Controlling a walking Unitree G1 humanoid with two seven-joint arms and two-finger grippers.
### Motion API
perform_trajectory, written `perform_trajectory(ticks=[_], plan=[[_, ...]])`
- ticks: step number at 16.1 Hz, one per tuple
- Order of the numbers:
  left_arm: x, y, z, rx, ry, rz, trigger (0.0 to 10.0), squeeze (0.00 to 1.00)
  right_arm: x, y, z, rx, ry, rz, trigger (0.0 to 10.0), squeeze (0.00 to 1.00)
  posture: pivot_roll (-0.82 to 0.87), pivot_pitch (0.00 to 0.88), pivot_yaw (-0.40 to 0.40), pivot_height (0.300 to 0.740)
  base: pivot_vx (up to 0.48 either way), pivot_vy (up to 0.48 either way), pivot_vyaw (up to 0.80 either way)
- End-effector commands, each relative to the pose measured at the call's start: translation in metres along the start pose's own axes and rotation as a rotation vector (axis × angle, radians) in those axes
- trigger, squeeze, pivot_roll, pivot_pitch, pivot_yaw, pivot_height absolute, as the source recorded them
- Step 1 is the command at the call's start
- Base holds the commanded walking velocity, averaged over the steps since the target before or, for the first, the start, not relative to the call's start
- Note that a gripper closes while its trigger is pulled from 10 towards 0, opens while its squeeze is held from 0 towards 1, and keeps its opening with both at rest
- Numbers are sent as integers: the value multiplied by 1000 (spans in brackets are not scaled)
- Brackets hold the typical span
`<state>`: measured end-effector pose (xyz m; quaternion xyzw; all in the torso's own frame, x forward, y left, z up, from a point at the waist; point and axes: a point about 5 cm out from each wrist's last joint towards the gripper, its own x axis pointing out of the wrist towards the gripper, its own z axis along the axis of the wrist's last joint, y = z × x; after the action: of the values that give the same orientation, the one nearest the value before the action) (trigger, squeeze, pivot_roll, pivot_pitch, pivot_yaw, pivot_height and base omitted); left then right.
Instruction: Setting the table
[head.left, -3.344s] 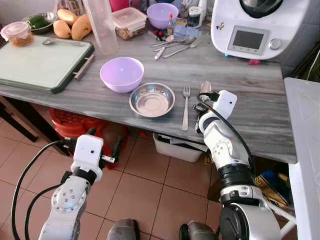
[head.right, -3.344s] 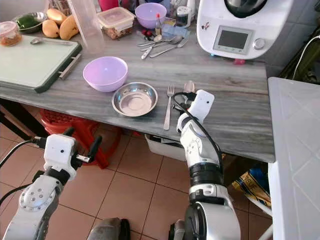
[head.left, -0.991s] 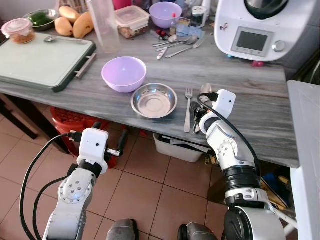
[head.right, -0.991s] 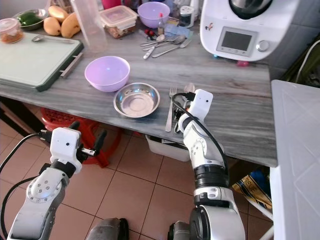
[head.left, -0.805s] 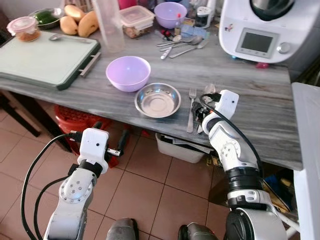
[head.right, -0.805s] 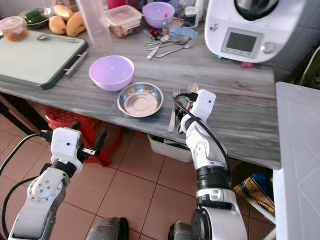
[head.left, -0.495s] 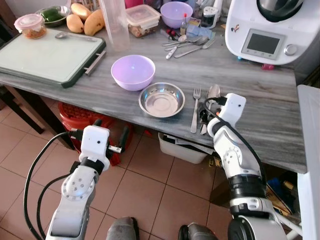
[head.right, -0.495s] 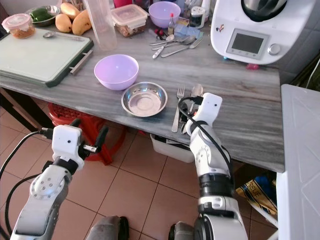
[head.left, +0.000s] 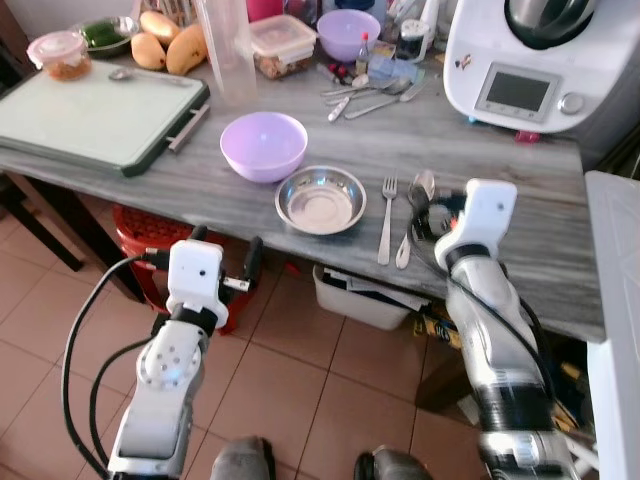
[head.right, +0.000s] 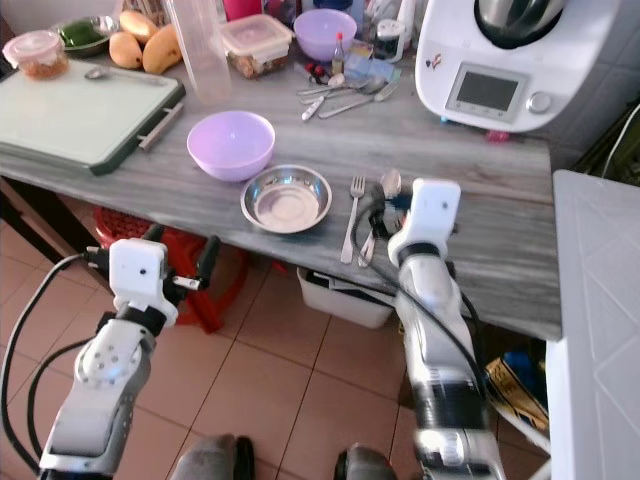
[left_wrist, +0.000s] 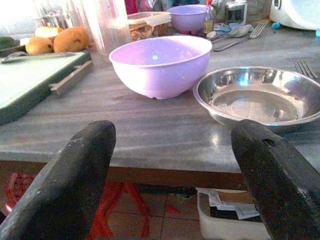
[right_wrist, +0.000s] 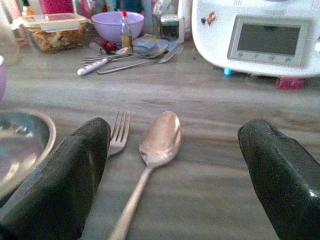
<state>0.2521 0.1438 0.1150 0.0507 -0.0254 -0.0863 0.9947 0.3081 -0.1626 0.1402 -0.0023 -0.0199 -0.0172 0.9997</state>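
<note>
Grey wood-grain table (head.left: 300, 150), long, loaded along its far edge. White kitchen machine (head.left: 520, 60) at the far right corner. Green-rimmed cutting board (head.left: 90, 115) at the left end. Lilac bowl (head.left: 263, 146) near the middle; steel bowl (head.left: 321, 200) just beside it, toward the front edge. Fork (head.left: 386, 218) right of the steel bowl, tines pointing away from me. Spoon (right_wrist: 155, 150) just right of the fork, lying parallel, bowl end away from me.

My right gripper (right_wrist: 180, 165) sits low at the table's front edge, jaws spread wide; through its wrist view I see the spoon lying flat between the two fingers, touching neither, with the fork close against the one nearer the steel bowl. My left gripper (left_wrist: 175, 175) hangs just off the table edge, a little higher than the tabletop, in front of both bowls, jaws likewise spread and holding nothing.
</note>
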Motion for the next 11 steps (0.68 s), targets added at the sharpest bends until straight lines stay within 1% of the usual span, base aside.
perform_trajectory(ticks=[1, 2, 4, 6, 7, 8, 9, 11], plan=[[-1, 2, -2, 1, 5, 25, 10000, 0, -8, 1, 8, -51, -49, 27, 10000, 1000, 31, 28, -9, 740, 0, 0, 0], [0, 2, -2, 0, 2, 35, 10000, 0, -17, -1, 7, -71, -53, 23, 10000, 1000, 27, 28, -10, 740, 0, 0, 0], [0, 3, -3, -1, 3, 49, 10000, 0, -25, -3, 6, -107, -61, 30, 10000, 1000, 20, 28, -13, 740, 0, 0, 0], [1, 3, -4, -15, 3, 55, 10000, 0, -30, -4, 6, -123, -65, 33, 10000, 1000, 13, 27, -13, 740, 0, 0, 0], [2, 2, -4, -24, 2, 65, 10000, 0, -38, -5, 9, -182, -92, 38, 10000, 0, 4, 25, -18, 740, 0, 0, 0], [3, 2, -4, -35, 12, 82, 10000, 0, -43, -8, 12, -210, -119, 19, 10000, 0, 2, 25, -18, 740, 0, 0, 0], [3, 1, -4, -40, 16, 87, 10000, 0, -44, -11, 13, -210, -116, -7, 10000, 0, 0, 24, -18, 740, 0, 0, 0], [5, 0, -5, -52, 19, 83, 10000, 0, -45, -15, 6, -185, -68, -37, 10000, 0, -2, 19, -16, 740, 0, 0, 0]])
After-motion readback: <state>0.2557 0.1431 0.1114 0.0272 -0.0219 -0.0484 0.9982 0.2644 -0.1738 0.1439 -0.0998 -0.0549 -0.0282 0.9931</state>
